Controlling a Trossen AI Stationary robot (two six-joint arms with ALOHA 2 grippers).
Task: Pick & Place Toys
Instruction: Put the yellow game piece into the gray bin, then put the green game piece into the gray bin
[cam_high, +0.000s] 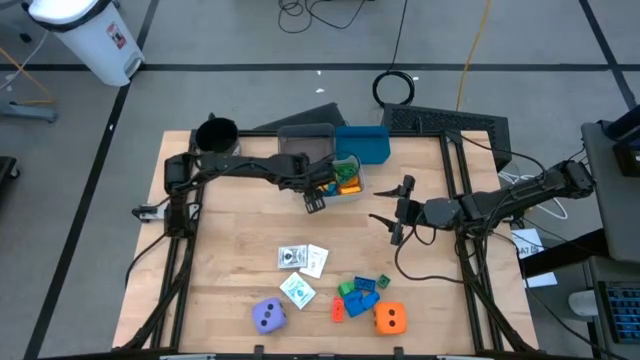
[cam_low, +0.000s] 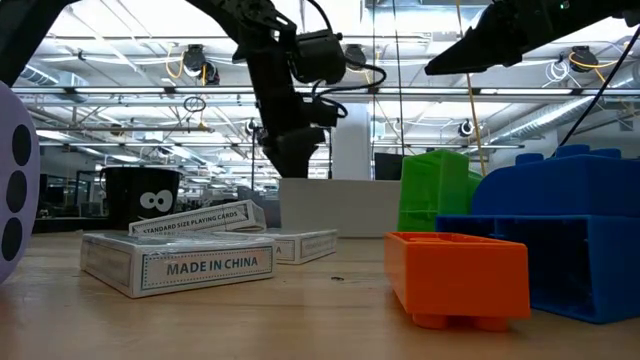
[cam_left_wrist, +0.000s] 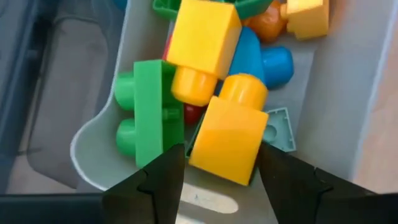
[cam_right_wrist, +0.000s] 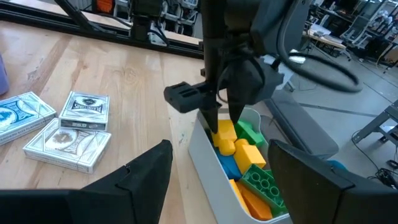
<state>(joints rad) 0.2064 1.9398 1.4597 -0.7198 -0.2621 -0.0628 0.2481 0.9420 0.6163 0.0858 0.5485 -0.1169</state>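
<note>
My left gripper (cam_left_wrist: 221, 180) points down into the light grey bin (cam_high: 358, 196) at the table's far middle. It is open, with a finger on either side of a yellow block (cam_left_wrist: 229, 138). That block lies on a pile of green, yellow, blue and orange blocks (cam_right_wrist: 245, 165) in the bin. My right gripper (cam_high: 398, 215) hangs open above the table right of the bin, with nothing between its fingers. On the near part of the table lie white cards (cam_high: 302, 260), a purple die (cam_high: 269, 316), an orange die (cam_high: 390, 318) and a cluster of loose blocks (cam_high: 358, 296).
A blue bin (cam_high: 362, 143) and a darker grey bin (cam_high: 305, 140) stand behind the light grey one. A black cup (cam_high: 216, 135) is at the far left corner. Bare wood lies between the bins and the cards. Black frame rails (cam_high: 180, 260) run along the table's left and right sides.
</note>
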